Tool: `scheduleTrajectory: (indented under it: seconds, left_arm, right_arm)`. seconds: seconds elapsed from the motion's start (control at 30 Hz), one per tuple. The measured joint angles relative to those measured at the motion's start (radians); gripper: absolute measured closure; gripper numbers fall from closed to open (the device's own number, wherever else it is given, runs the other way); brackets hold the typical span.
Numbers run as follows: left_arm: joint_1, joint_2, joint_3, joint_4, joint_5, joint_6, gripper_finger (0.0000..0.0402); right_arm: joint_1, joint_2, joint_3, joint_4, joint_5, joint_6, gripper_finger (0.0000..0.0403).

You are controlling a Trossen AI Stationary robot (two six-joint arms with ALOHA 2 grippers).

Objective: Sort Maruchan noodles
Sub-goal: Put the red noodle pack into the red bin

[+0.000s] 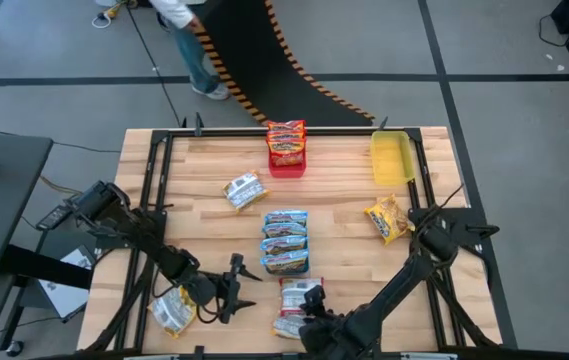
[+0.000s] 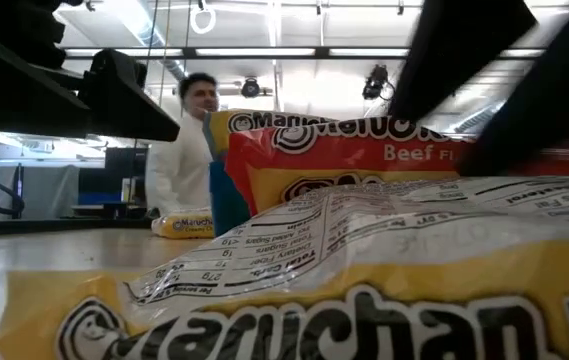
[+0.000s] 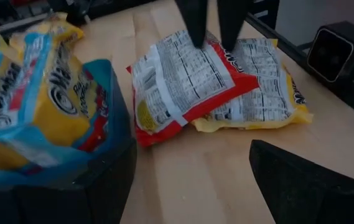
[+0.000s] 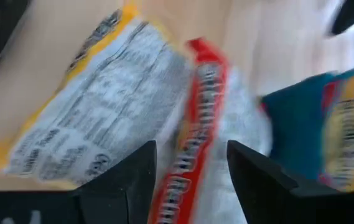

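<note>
At the table's near edge a red noodle packet lies back side up, overlapping a yellow packet. My right gripper stands open over them, pointing steeply down, a fingertip on either side of the red packet's edge. To their left, my left gripper is wide open and nearly level, facing the two packets with nothing between its fingers. Another yellow packet lies by the left arm. Blue packets fill the blue tray and red packets the red tray. My right gripper comes at the red packet's long edge from above with its jaws apart, one finger on each side of that edge. I cannot tell whether the fingertips touch the wrapper. The packet lies flat on the yellow packet and the table.
An empty yellow tray stands at the far right. Loose yellow packets lie at the middle left and the right. A person in a white coat stands beyond the table's far edge. Bare wood shows between the trays.
</note>
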Motion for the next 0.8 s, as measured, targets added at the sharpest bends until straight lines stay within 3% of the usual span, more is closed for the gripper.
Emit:
scheduleTrajectory:
  seconds: [0.13,0.33,0.8]
  left_arm:
    - [-0.034,0.0,0.0,-0.001,0.001,-0.051,0.0088]
    - [-0.096,-0.026,0.0,-0.002,-0.001,-0.061,0.0088]
    - [-0.191,-0.098,0.0,-0.001,-0.069,-0.063,0.0088]
  right_arm:
    - [0.0,0.037,0.029,-0.014,-0.018,0.043,0.0202]
    - [0.001,0.046,0.027,-0.034,0.036,0.178,0.0207]
    - [-0.021,0.033,0.025,-0.046,0.032,0.285,0.0295]
